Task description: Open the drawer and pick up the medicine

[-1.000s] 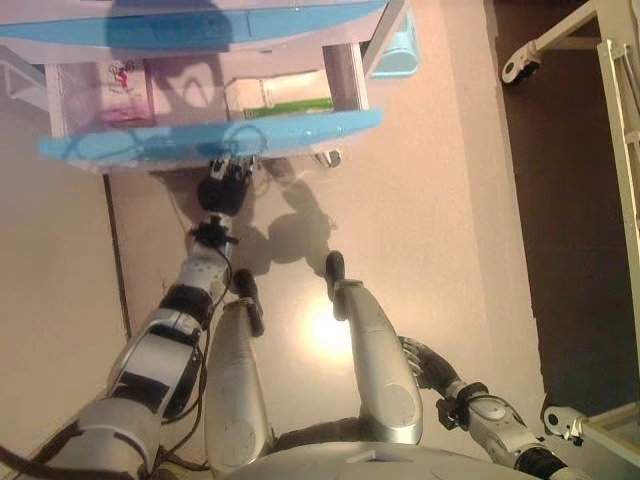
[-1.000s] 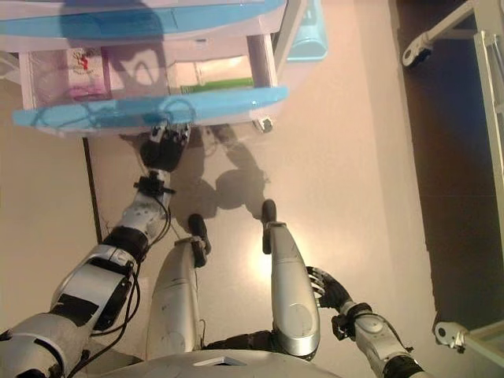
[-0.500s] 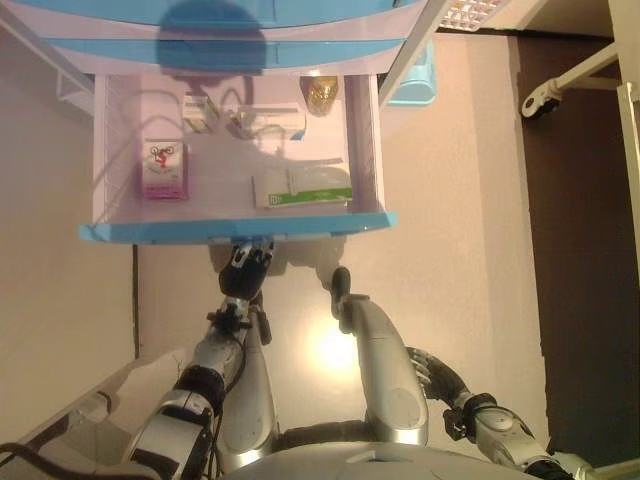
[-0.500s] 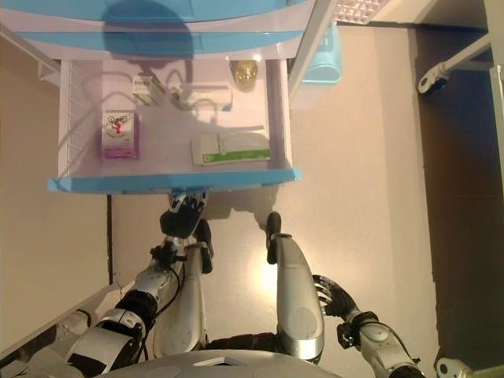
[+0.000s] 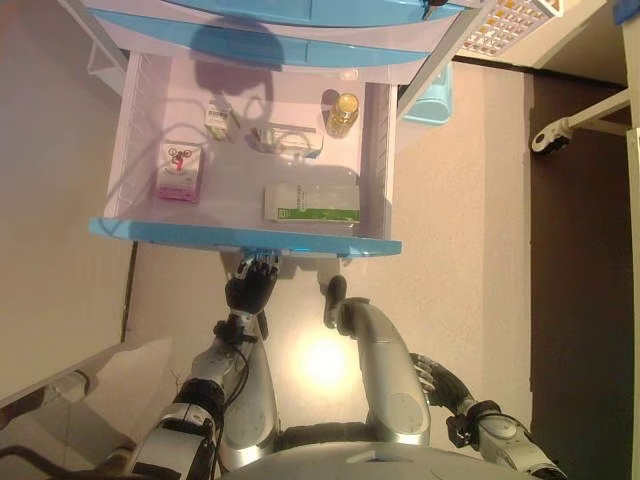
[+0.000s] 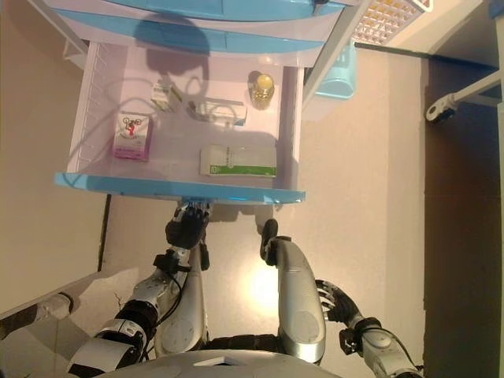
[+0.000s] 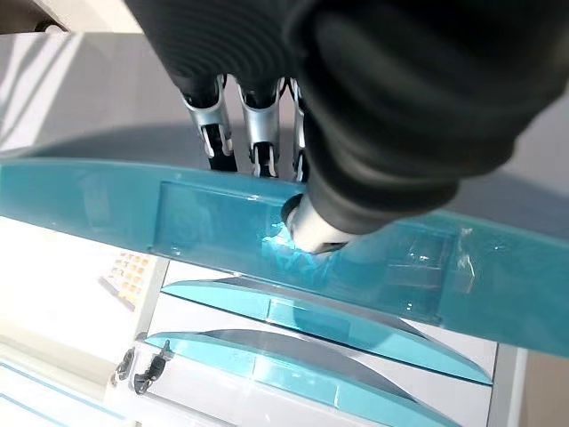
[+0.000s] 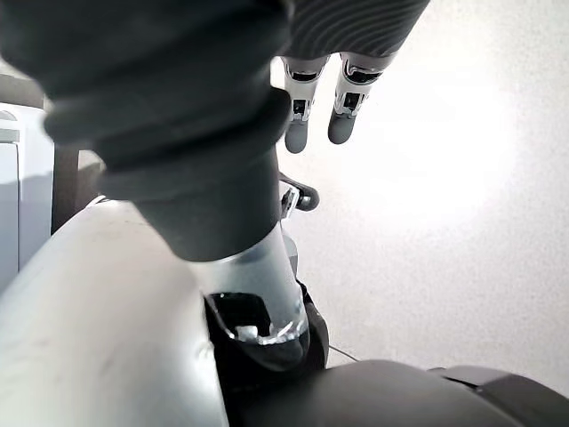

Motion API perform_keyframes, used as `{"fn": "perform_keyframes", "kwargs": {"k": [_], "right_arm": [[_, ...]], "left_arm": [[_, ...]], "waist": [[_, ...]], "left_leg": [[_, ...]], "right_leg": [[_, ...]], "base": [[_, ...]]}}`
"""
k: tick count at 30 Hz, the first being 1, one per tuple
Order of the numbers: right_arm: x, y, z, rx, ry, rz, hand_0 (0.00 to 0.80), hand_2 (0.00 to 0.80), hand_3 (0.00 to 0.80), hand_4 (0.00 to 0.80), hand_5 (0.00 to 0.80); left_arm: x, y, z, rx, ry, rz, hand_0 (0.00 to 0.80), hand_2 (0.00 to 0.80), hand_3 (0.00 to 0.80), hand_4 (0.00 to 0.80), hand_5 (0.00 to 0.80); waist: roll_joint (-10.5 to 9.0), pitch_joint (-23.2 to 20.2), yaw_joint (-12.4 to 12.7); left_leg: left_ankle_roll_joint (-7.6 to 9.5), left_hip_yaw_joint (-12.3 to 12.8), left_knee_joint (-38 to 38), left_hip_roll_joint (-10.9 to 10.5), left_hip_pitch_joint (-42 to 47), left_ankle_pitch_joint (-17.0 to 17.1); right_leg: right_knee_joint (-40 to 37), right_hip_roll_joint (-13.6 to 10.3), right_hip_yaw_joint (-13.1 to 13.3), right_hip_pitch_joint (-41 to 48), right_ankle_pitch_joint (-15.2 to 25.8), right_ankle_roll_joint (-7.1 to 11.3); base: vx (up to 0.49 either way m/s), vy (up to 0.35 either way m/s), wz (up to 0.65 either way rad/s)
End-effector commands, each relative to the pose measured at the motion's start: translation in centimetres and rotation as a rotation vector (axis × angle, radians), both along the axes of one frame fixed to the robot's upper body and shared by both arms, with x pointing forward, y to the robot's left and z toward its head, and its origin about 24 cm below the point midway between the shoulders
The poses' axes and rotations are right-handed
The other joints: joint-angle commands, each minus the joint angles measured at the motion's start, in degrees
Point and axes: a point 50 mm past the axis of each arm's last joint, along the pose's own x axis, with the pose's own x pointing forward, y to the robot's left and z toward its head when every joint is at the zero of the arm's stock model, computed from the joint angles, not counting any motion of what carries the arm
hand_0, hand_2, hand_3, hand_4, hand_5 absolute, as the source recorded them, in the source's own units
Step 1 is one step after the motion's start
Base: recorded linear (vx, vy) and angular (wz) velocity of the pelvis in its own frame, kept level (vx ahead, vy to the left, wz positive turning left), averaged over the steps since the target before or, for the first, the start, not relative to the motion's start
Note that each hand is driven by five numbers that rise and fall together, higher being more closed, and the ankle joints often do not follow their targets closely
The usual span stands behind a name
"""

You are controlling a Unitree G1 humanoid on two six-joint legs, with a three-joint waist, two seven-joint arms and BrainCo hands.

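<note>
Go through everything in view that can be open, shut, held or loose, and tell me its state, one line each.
drawer: pulled open, contents in view
left hand: under the drawer's blue front, fingers hooked on the handle
right hand: low by the robot's side, holds nothing
green and white box: lying flat, untouched
pink box: lying flat, untouched
yellow bottle: at the back of the drawer, untouched
upper drawers: closed
</note>
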Motion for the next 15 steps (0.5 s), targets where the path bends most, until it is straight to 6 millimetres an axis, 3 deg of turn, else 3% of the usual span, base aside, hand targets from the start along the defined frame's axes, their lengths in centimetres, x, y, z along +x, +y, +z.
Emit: {"fn": "perform_keyframes", "kwargs": {"k": [1, 8, 15], "right_arm": [[4.6, 3.7, 3.8, 0.209, -0.323, 0.005, 0.0, 0.0, 0.0, 0.0, 0.0], [3.4, 3.4, 3.4, 0.202, -0.302, 0.004, 0.0, 0.0, 0.0, 0.0, 0.0], [2.3, 1.9, 3.7, 0.164, -0.301, -0.006, 0.0, 0.0, 0.0, 0.0, 0.0]], "left_arm": [[-4.7, 6.1, -5.2, -0.028, 0.457, 0.318, 0.8, 0.8, 0.8, 0.8, 0.8], [-7.8, 7.9, -7.3, -0.058, 0.65, 0.461, 0.8, 0.8, 0.8, 0.8, 0.8], [-11.8, 8.5, -8.6, -0.016, 0.686, 0.477, 0.8, 0.8, 0.8, 0.8, 0.8]], "waist": [[-3.28, -3.6, 2.1], [-3.43, -3.9, 3.0], [-2.03, -3.4, 3.8]], "left_leg": [[5.34, 4.2, -2.0, -2.3, -1.2, -1.8], [4.67, 3.2, -0.7, -2.0, -1.3, -1.7], [4.25, 2.8, -0.1, -2.4, -1.5, -1.2]], "right_leg": [[7.5, -1.8, -3.5, 0.4, -4.7, 1.59], [8.9, -2.1, -4.4, 1.0, -5.9, 0.79], [10.1, -2.8, -4.7, 1.6, -7.3, -0.19]], "base": [[0.0, 0.0, 0.0], [0.021, -0.006, 0.04], [0.014, 0.05, 0.1]]}}
